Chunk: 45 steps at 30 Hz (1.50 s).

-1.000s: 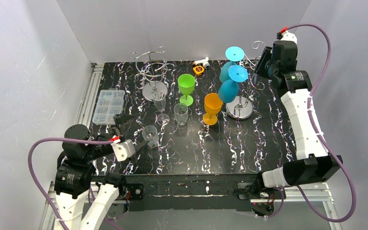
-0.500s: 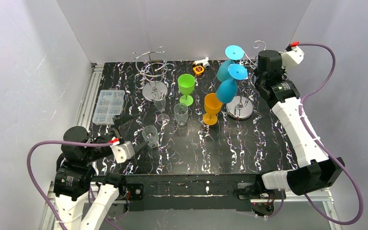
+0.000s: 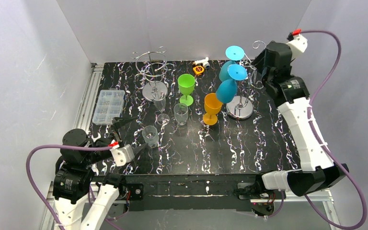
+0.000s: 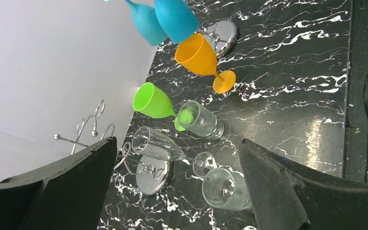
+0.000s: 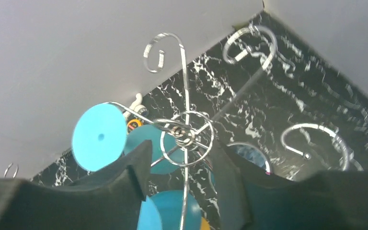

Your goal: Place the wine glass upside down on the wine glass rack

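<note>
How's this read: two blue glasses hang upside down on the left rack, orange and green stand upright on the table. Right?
Wrong rack: the top view shows the blue glasses hanging upside down on the right rack, not the left rack. The orange glass and green glass stand upright on the table.

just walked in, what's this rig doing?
The right arm is racking wine glasses upside down. Two blue glasses hang on the right rack; the right gripper hovers by its top, jaws apart, empty. The left gripper sits open near the clear glasses. The orange glass and green glass stand upright; the other rack holds none.
</note>
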### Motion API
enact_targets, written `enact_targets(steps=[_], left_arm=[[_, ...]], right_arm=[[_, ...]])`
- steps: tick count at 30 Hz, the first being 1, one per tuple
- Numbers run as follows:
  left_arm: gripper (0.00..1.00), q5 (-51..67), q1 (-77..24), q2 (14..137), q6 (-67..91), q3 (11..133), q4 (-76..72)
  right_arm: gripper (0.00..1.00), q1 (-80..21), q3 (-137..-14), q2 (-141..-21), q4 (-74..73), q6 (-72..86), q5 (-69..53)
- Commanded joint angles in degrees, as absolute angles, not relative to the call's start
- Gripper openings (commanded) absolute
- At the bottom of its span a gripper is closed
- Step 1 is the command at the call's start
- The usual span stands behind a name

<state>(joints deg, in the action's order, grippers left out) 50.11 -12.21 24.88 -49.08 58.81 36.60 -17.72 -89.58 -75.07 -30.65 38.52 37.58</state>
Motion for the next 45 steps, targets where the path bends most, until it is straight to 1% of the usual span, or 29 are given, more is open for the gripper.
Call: enact_targets(steps=[1,2,5,8,10,12,25,35,40,45], left_arm=[[0.98,51.20,-12.39,24.75,-49.39,59.18,37.78],[0.98,51.38,-12.39,24.80,-49.39,59.25,37.79],[0.98,51.67,-12.39,25.16,-49.39,59.56,37.81],[0.98,51.68,-12.39,25.63,-49.55,60.20,38.24],[0.98,51.68,-12.40,25.87,-50.02,60.41,38.72],[0.98,51.76,-12.39,26.05,-50.32,60.49,38.93],[0.98,51.53,-12.39,27.41,-50.56,61.47,38.94],[0.98,51.08,-12.39,28.12,-51.06,62.07,39.10],[0.98,50.93,-12.39,28.21,-51.07,62.34,39.11],[0.98,50.80,-12.39,28.21,-51.13,62.54,39.11]], right_arm=[[0.66,-17.67,-99.09,-72.86,-38.02,24.69,32.71],[0.71,-17.59,-100.31,-73.24,-39.39,22.72,31.28],[0.80,-16.64,-102.86,-75.37,-44.55,17.77,26.03],[0.84,-12.75,-106.12,-79.19,-50.33,13.38,18.81],[0.84,-9.03,-106.69,-80.22,-51.51,11.36,12.71],[0.84,-7.09,-106.49,-80.06,-51.40,10.38,10.81],[0.82,-6.00,-111.75,-86.16,-53.67,4.07,2.19],[0.72,-5.80,-112.43,-88.75,-54.05,2.78,2.16],[0.61,-5.80,-112.60,-90.03,-53.99,2.89,0.68],[0.47,-5.80,-111.53,-90.28,-53.21,3.78,0.39]])
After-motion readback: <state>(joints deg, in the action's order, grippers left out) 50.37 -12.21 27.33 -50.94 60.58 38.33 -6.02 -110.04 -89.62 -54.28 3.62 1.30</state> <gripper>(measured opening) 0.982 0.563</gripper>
